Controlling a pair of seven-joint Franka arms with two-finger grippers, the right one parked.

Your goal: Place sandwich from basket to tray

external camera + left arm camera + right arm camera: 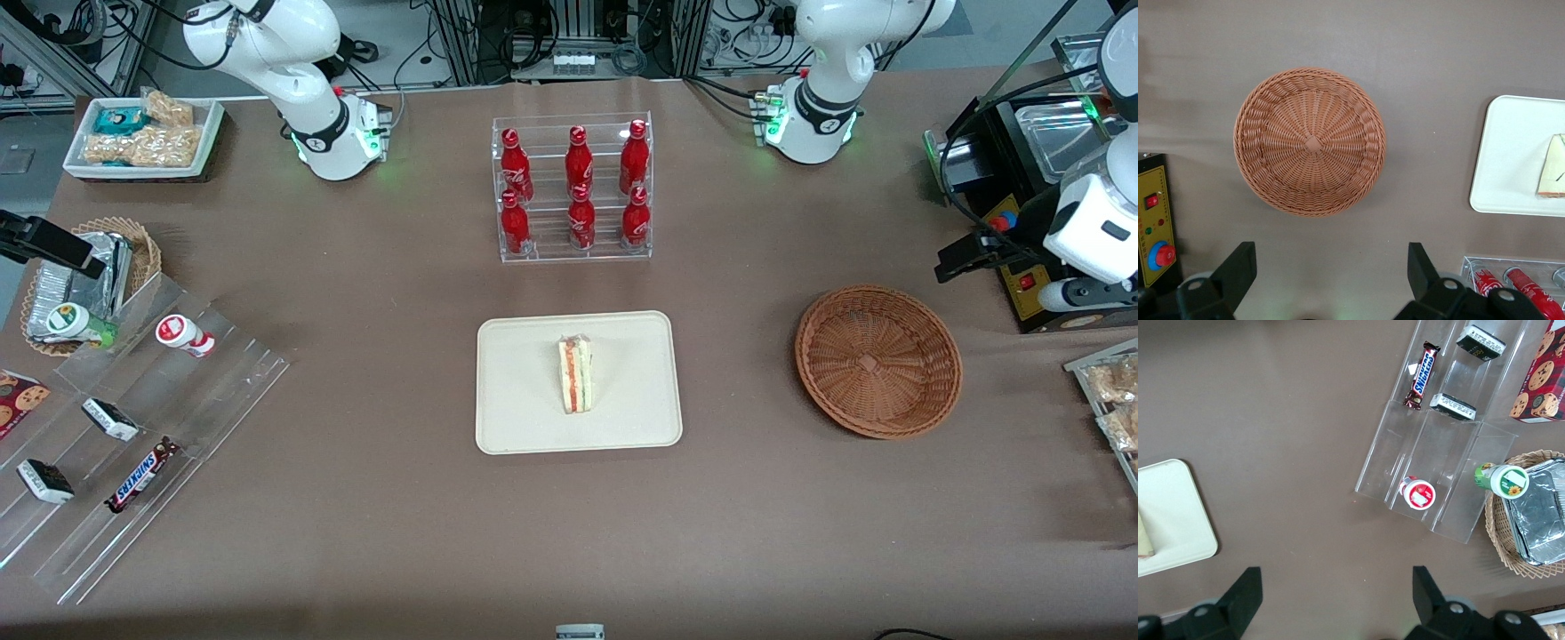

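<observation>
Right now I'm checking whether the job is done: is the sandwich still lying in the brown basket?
No. The basket is empty, the sandwich stands on the tray, and the open gripper hangs over the table beside the basket.

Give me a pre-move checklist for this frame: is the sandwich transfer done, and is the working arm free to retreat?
1. Sandwich on the tray: ok, it stands near the tray's middle, inside the rim.
2. Basket emptied: ok, only bare wicker shows in the wrist view.
3. Left gripper released: ok, fingers spread wide, nothing between them.
4. Gripper clear of the basket: ok, it hangs high over the table beside it.
5. Bottle rack undisturbed: ok, six red bottles upright.
6. Sandwich stable: cannot tell, it rests on a narrow edge.
</observation>
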